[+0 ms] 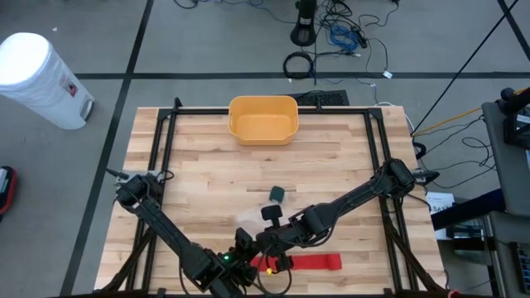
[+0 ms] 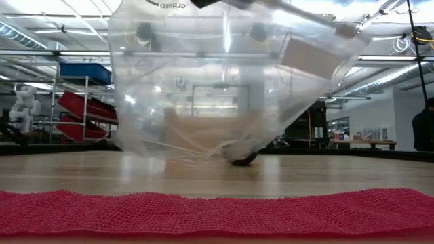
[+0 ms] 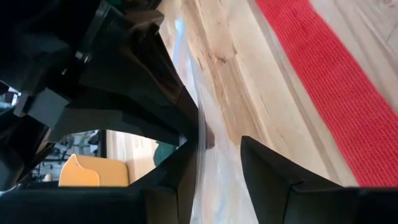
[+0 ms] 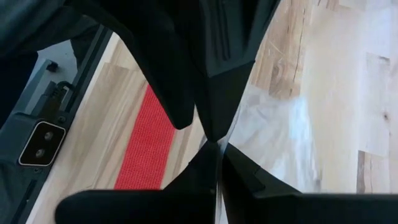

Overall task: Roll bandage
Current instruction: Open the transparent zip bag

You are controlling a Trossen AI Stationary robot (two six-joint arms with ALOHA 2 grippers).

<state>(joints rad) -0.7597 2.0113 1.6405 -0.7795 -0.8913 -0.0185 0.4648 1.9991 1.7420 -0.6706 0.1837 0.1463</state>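
The right gripper held a clear plastic bag point(image 2: 224, 81) above the table, pinched fully shut on its edge, the left gripper point(image 3: 217, 155) part open around the film. The red bandage point(image 1: 310, 262) lay flat and unrolled at the table's near edge, beside them. The thin film could slip from the single right hold, and the bag would sag onto the bandage.

front edge: both arms point(image 1: 248, 248), clear bag point(image 2: 224, 88), red bandage point(image 1: 310, 262) crowd | mid-table: small dark green block on bare wood point(image 1: 207, 165)

A robotics lab or workshop: a butcher-block tabletop point(image 1: 207, 165) on grey concrete floor, loose cables point(image 1: 339, 37), storage racks point(image 2: 74, 102) and strip lighting behind.
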